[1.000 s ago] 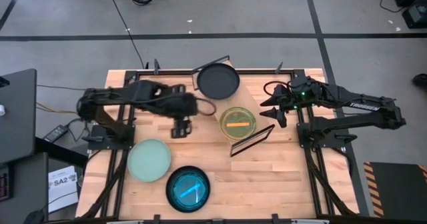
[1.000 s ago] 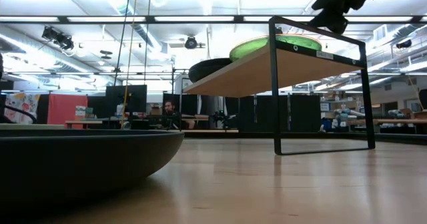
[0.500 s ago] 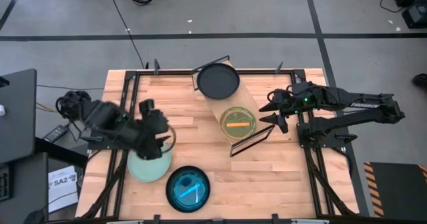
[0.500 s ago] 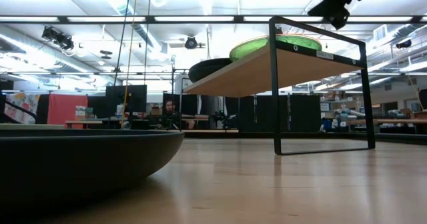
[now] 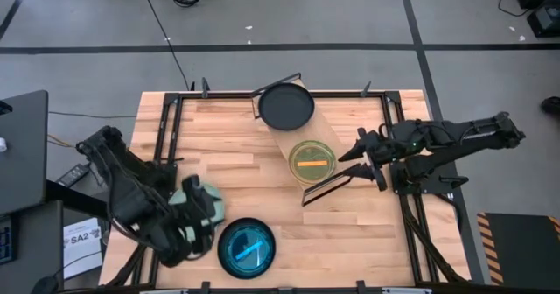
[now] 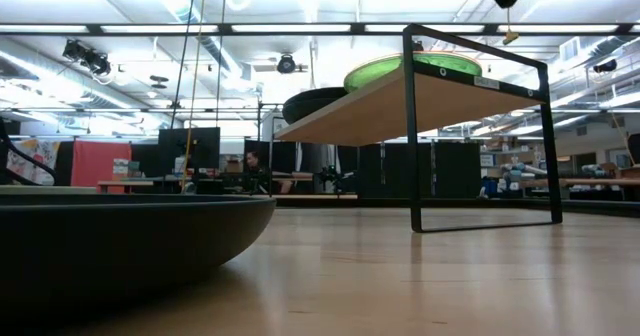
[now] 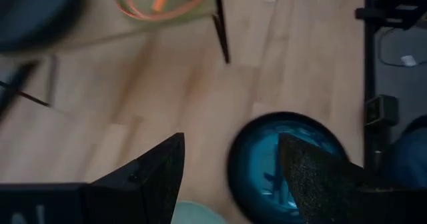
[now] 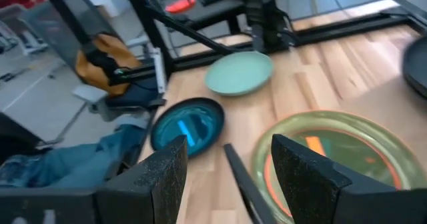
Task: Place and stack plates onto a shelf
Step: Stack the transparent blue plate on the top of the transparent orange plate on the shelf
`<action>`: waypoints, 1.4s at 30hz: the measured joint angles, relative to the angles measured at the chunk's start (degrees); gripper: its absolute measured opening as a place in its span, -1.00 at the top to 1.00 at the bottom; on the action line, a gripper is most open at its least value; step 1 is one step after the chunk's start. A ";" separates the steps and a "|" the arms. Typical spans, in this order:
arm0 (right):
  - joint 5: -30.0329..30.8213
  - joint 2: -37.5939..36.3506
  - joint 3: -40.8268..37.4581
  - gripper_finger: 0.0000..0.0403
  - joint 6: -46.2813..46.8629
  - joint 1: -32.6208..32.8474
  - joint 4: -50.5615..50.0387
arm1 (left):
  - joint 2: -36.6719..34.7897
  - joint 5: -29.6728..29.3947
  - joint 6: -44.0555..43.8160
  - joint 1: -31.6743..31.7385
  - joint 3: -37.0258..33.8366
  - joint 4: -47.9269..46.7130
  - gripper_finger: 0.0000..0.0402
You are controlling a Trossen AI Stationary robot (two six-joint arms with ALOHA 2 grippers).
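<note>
Bare surface (image 5: 219, 150) between shelf (image 5: 302, 136) and left edge: open passage. Near edge crowded by teal plate (image 5: 246, 248) and pale green plate (image 5: 188, 208). Shelf top taken by black plate (image 5: 285, 107) and green plate (image 5: 312, 161).

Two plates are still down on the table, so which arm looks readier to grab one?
Probably the left: its open gripper hangs over the pale green plate, beside the teal plate. The right gripper waits by the shelf.

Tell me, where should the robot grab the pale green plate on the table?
Probably by its rim. The pale green plate lies flat on the tabletop, so only its raised edge offers a hold. The open left tool is over it already, so coming straight down with one finger inside the rim and one outside looks best.
</note>
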 joint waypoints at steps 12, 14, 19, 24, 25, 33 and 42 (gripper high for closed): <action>6.28 1.49 0.00 -0.10 -0.52 5.30 1.24 | 0.00 13.10 -10.76 3.10 -19.61 18.69 -0.23; 6.39 2.59 0.00 -0.10 -0.52 5.88 1.21 | 0.00 15.14 -12.16 3.97 -22.92 21.21 -0.23; 6.43 6.03 -0.01 -0.10 -0.55 7.05 1.21 | 0.00 22.29 -12.41 6.29 -31.80 32.02 -0.23; 6.43 9.62 -0.02 -0.10 -0.55 7.19 2.51 | 0.00 28.81 -13.40 8.63 -39.66 43.66 -0.23; 6.43 10.27 -0.02 -0.10 -0.57 7.19 3.03 | 0.00 29.57 -13.46 8.94 -40.88 45.20 -0.23; 5.75 14.27 -0.02 -0.10 -2.10 7.19 5.59 | 0.00 32.05 -19.63 10.46 -48.15 51.24 -0.23; 5.62 15.26 -0.02 -0.10 -2.10 7.19 6.78 | 0.00 30.84 -20.84 10.44 -49.16 58.84 -0.23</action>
